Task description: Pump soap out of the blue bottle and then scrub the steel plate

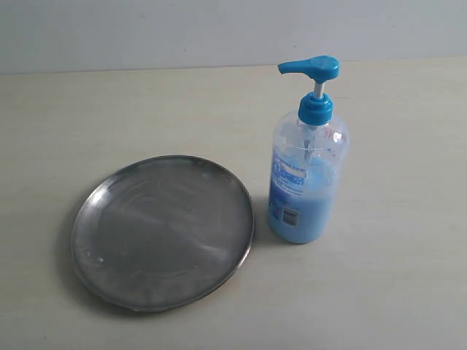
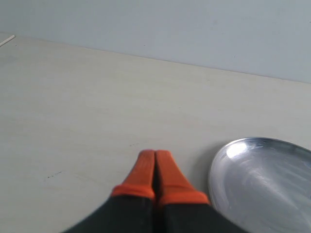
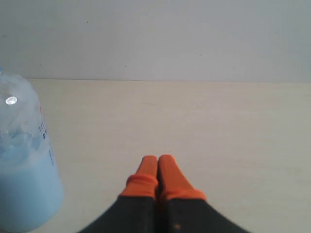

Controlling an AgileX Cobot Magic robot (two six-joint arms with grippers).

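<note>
The blue bottle [image 1: 307, 169] stands upright on the table, its pump head [image 1: 309, 68] raised and its spout pointing left, with light blue liquid filling its lower part. Just left of it lies the steel plate [image 1: 163, 232], smudged and dull, with no soap visible on it. Neither gripper shows in the exterior view. In the left wrist view my left gripper [image 2: 155, 156] is shut with nothing in it, beside the steel plate's rim [image 2: 214, 170]. My right gripper [image 3: 157, 159] is also shut and holds nothing, with the blue bottle [image 3: 24, 165] off to one side.
A pale beige table [image 1: 394, 277] carries everything and meets a light grey wall [image 1: 146, 33] at the back.
</note>
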